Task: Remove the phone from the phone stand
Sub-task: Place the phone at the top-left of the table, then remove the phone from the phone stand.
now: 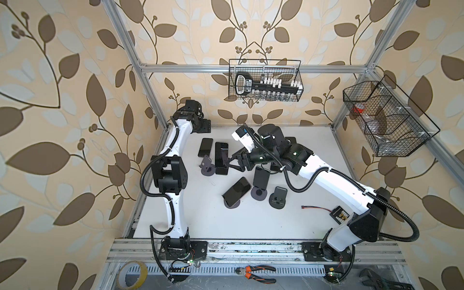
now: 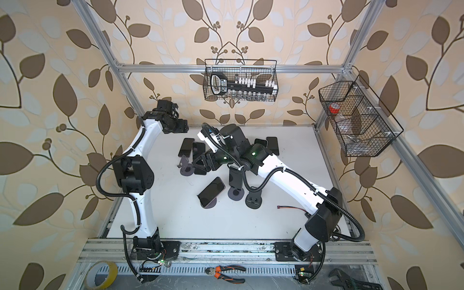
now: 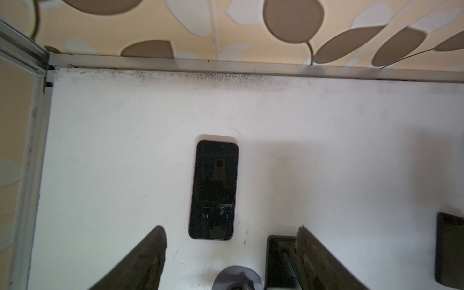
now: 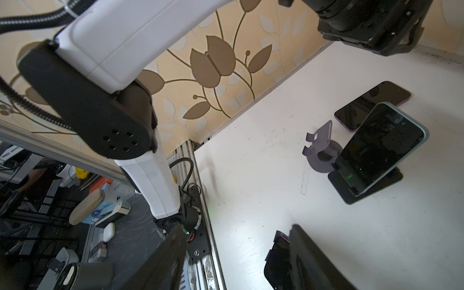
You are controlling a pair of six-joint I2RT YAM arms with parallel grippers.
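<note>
Phone point(image 1: 221, 157) with a pale blue rim leans on its black phone stand point(image 4: 364, 193) toward the back left of the white tabletop point(image 1: 200, 221), just beside an empty purple stand point(image 1: 207, 168) and a second phone point(image 1: 206, 147) lying flat. Right end effector point(image 1: 229, 163) is raised near the propped phone, fingers moderately parted and gripping nothing; in the right wrist view the phone stands clear of both fingers. Left end effector point(image 3: 231, 228) hangs above the tabletop near the back left corner, fingers likewise parted and empty.
</note>
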